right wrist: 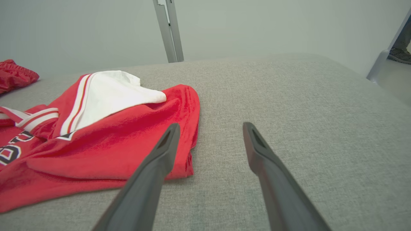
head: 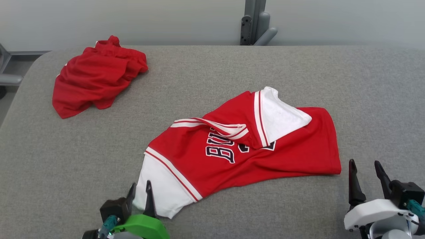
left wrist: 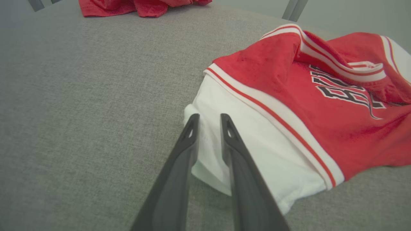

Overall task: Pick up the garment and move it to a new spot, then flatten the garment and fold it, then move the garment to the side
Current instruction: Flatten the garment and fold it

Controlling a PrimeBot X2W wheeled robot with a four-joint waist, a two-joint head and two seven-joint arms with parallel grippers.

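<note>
Red jersey-style shirt (head: 265,146) with white sleeves, striped trim and dark lettering lies rumpled near the middle of a grey fabric-covered table (head: 232,66), toward the front edge; one white sleeve (head: 282,116) is folded over onto its chest; the other white sleeve (head: 159,189) points toward the front left corner; the left gripper (head: 140,184) sits low at that sleeve, its two dark fingers a narrow gap apart with the sleeve's edge between them; whether they pinch the cloth cannot be told; the right gripper (head: 364,162) hovers just beside the shirt's right hem with its jaws spread wide, holding nothing; a crumpled red cloth garment (head: 96,79) lies well apart at the far left corner; a grey metal post (head: 254,23) rises behind the table.
</note>
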